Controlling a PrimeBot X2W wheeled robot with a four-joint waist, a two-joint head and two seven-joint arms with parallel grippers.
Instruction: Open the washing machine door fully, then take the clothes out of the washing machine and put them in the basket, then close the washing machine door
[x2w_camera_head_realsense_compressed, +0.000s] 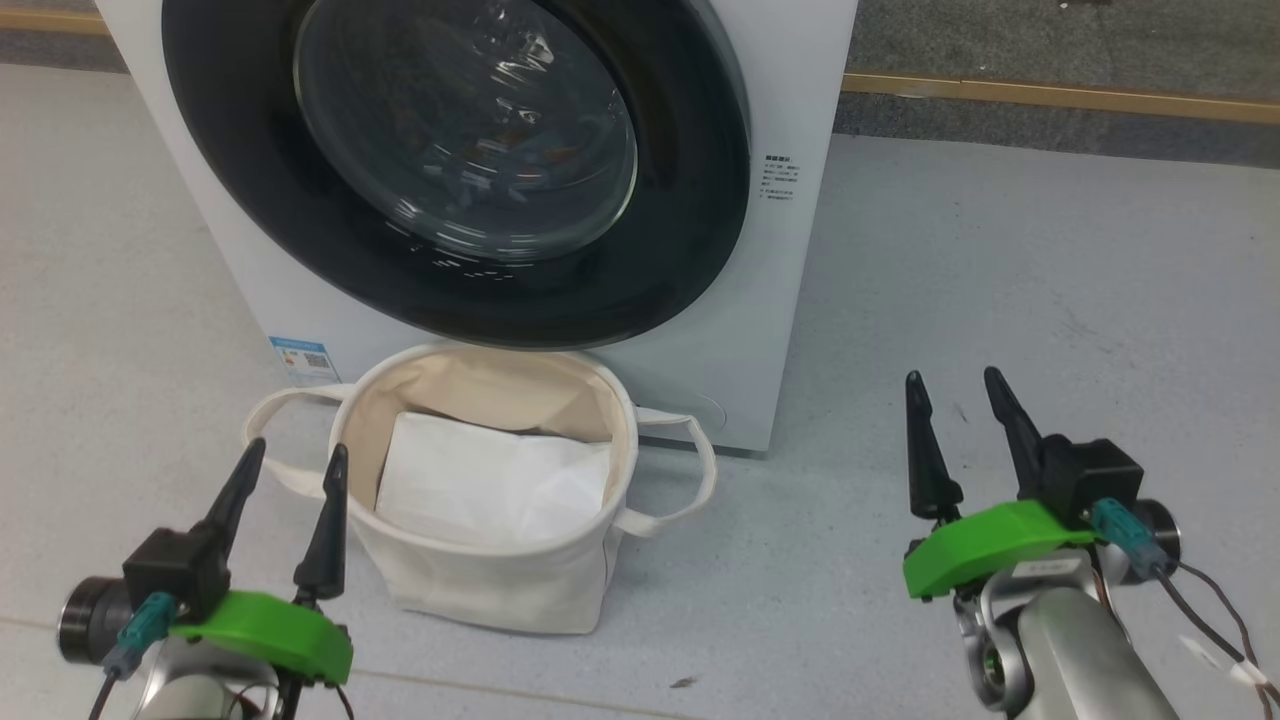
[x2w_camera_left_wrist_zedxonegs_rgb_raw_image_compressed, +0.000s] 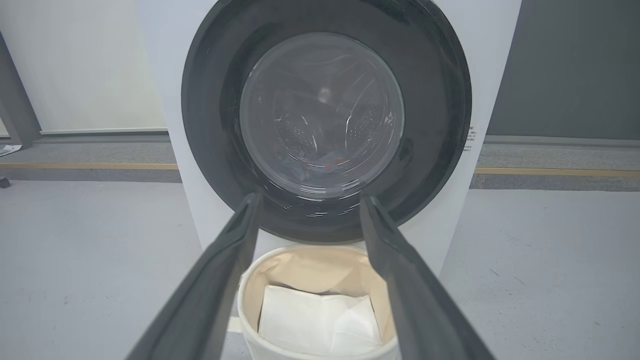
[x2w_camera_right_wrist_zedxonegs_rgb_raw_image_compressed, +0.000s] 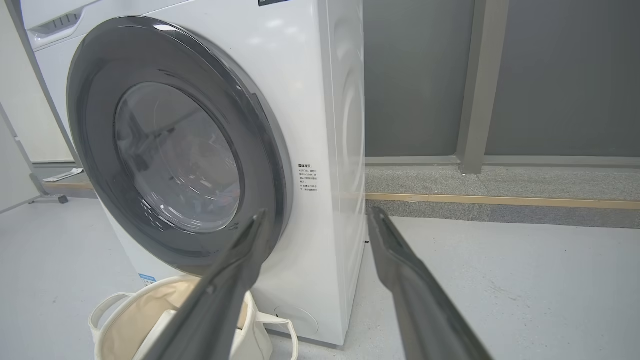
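Head view: washing machine door shut flush on the washing machine. Basket on the floor directly below the door, white sheet inside. Clothes faintly visible behind the glass, in the drum. Left gripper just beside the basket, right gripper well off to its right. Both have fingers spread, holding nothing.

basket before washing machine
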